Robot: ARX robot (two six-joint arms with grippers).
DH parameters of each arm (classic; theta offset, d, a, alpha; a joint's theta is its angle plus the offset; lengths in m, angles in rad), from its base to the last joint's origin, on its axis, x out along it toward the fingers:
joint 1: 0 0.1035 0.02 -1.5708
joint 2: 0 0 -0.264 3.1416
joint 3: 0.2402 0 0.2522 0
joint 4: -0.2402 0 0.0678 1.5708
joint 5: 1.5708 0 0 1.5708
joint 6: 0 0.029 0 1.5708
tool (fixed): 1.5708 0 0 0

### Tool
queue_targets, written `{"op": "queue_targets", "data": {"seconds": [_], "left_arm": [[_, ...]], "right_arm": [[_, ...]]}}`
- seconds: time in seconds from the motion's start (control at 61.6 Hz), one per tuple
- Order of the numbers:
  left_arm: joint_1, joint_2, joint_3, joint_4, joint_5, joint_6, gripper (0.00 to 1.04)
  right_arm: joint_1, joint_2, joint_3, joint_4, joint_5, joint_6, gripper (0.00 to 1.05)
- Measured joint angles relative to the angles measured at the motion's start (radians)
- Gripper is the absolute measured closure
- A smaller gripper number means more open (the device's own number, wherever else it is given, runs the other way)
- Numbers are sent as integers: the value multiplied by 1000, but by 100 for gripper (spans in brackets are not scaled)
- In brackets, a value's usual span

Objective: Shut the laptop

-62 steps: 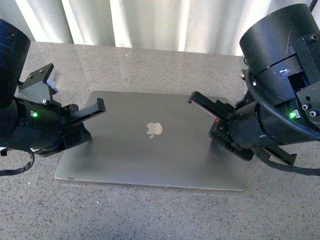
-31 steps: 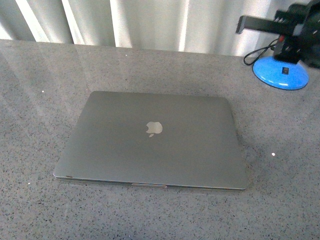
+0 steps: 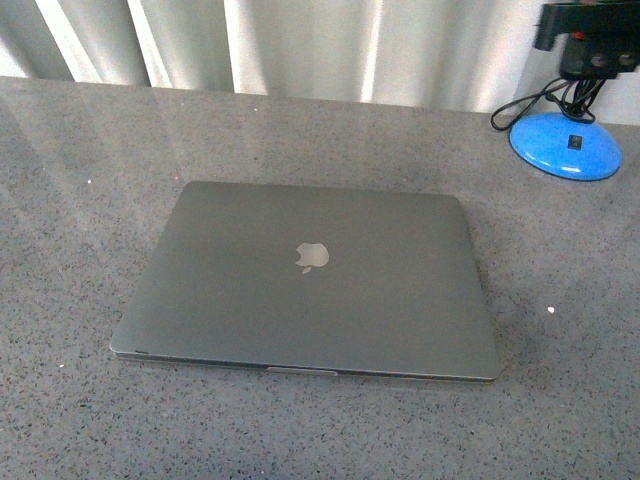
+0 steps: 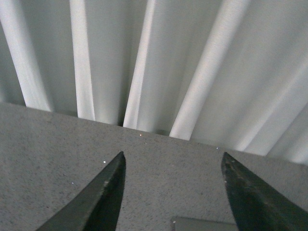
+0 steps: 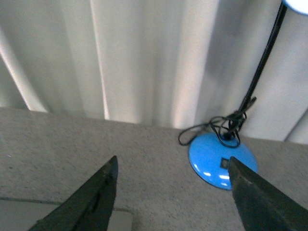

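The laptop (image 3: 310, 285) lies shut and flat on the grey speckled table (image 3: 80, 160), its silvery apple logo (image 3: 312, 257) facing up. In the front view neither gripper is near it; only a black piece of my right arm (image 3: 590, 35) shows at the top right edge. My left gripper (image 4: 173, 154) is open and holds nothing, with one laptop corner (image 4: 202, 225) just below its gap. The right gripper (image 5: 173, 159) is open and empty too, above bare table, with a corner of the laptop (image 5: 62, 219) at the picture's lower edge.
A blue lamp base (image 3: 565, 145) with a black cable stands at the table's far right, also the blue lamp base (image 5: 222, 161) between the right fingers' line of sight. Pale curtains (image 3: 300, 45) hang behind the table's back edge.
Both arms flanked the shut laptop about two seconds ago; they have since lifted away. The left arm left the front view, and the right arm rose to the top right corner.
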Motion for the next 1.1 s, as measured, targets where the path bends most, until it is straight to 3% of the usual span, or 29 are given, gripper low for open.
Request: {"op": "queue_targets", "data": {"seconds": [0.065, 0.227, 0.292, 0.324, 0.746, 0.811, 1.103], "left_arm": [[0, -43, -58, 23, 5, 80, 55], [0, -152, -174, 31, 5, 140, 86], [0, -199, -219, 29, 5, 146, 100], [0, -225, -240, 24, 5, 151, 101], [0, -483, -398, -69, 5, 158, 101], [0, -502, -425, -63, 5, 158, 101], [0, -725, -446, -257, 5, 158, 101]], "right_arm": [[-28, -43, -84, 109, -36, 0, 55], [-97, -179, -214, 127, -84, 0, 83], [-123, -242, -272, 115, -117, 0, 99], [-134, -251, -301, 148, -130, -3, 104], [-225, -566, -463, -19, -218, 1, 104], [-269, -618, -475, -57, -282, 1, 104], [-308, -860, -500, -260, -296, 2, 104]]}}
